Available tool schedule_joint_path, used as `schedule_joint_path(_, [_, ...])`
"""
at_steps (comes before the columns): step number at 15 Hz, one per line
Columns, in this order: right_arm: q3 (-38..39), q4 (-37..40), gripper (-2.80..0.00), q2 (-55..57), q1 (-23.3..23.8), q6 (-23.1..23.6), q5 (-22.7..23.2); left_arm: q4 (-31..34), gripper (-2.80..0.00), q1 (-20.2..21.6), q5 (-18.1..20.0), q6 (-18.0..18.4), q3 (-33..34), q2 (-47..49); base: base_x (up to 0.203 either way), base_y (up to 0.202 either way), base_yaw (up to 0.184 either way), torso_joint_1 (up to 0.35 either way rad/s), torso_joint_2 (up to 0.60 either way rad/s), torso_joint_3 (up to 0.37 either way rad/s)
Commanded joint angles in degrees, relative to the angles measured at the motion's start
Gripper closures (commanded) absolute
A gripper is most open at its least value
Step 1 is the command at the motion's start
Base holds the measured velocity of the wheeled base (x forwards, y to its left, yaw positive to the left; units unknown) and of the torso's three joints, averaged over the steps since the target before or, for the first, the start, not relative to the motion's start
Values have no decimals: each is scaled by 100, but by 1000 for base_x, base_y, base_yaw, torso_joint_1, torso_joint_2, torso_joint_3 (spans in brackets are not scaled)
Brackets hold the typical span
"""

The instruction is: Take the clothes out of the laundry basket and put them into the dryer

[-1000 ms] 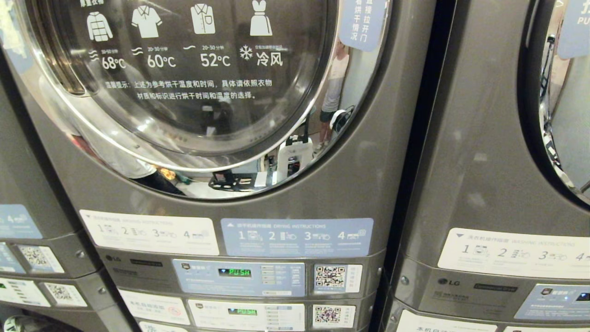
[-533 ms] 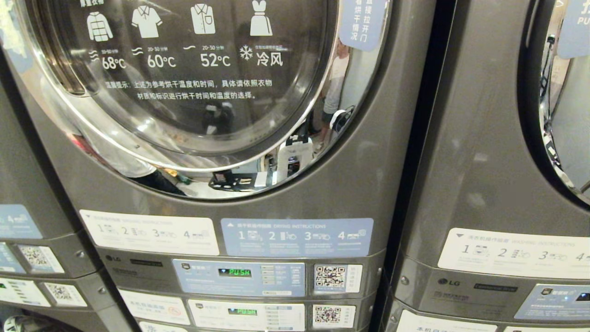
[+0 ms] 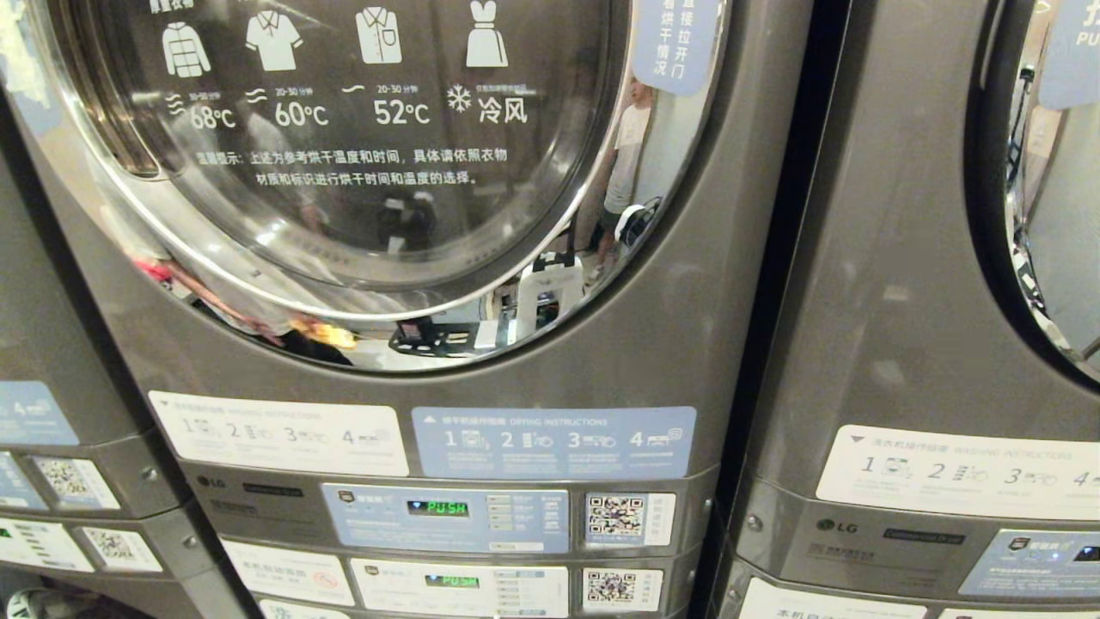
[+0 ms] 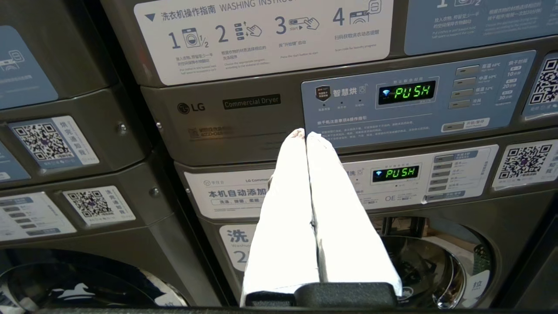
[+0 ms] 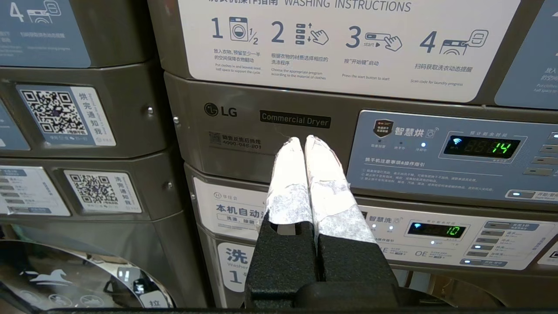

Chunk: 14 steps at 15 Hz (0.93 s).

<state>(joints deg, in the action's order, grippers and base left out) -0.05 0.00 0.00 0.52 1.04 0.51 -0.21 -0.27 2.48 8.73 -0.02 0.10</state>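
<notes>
The grey dryer (image 3: 705, 284) fills the head view, and its round glass door (image 3: 344, 172) with white garment icons is shut. Neither gripper shows in that view. In the left wrist view, my left gripper (image 4: 306, 134) is shut and holds nothing. Its white-wrapped fingers (image 4: 287, 196) are pressed together in front of the dryer's control strip (image 4: 251, 101). My right gripper (image 5: 302, 139) is also shut and holds nothing. It hangs before the neighbouring machine's "Commercial Dryer" label (image 5: 295, 118). The clothes and the laundry basket are out of view.
Stacked grey machines stand side by side, one to the right (image 3: 928, 344) and one to the left (image 3: 51, 344). Control panels showing a green "PUSH" display (image 3: 436, 508) sit under the door. A washer door (image 4: 436, 261) lies below them.
Only the reflections of people in the door's chrome ring have shifted. The machines and the view have stayed still.
</notes>
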Motion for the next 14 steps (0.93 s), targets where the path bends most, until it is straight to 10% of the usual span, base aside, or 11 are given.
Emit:
schedule_joint_path(1, [1,-5,0,-2,0,4,2,5,0,0,-28,-76,2,-10,0,0,0,0,0,0])
schedule_joint_path(14, [5,9,0,-2,0,1083,275,21,0,0,-89,-425,2,-10,0,0,0,0,0,0])
